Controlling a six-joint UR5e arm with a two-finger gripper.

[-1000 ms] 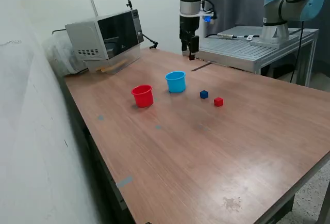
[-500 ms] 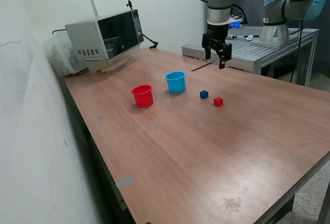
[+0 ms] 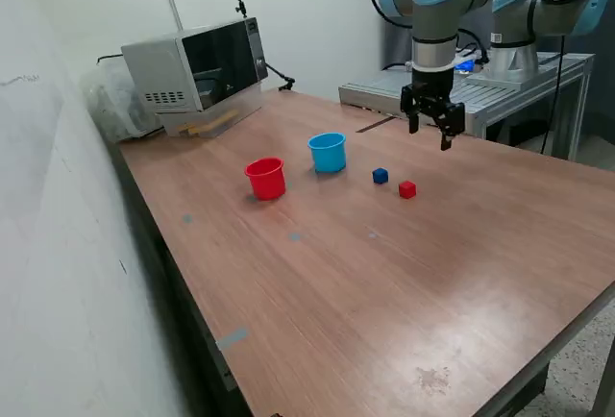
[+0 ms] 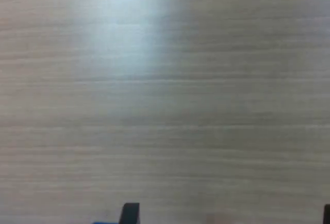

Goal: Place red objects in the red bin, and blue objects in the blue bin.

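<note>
The black two-finger gripper (image 3: 430, 134) hangs above the brown wooden table (image 3: 404, 273), fingers spread apart and empty. The small solid red cube (image 3: 407, 189) lies just beside the small dark blue cube (image 3: 381, 176), near the light blue plastic cup (image 3: 328, 152). Both cubes look light and rigid; grip across opposite flat faces.

Robotics lab: two light-blue-jointed industrial arms, one (image 3: 437, 13) over a wood-grain worktable (image 3: 384, 273), a second (image 3: 553, 4) on a metal bench (image 3: 461, 90); microwave (image 3: 197, 61) & bare white walls.
</note>
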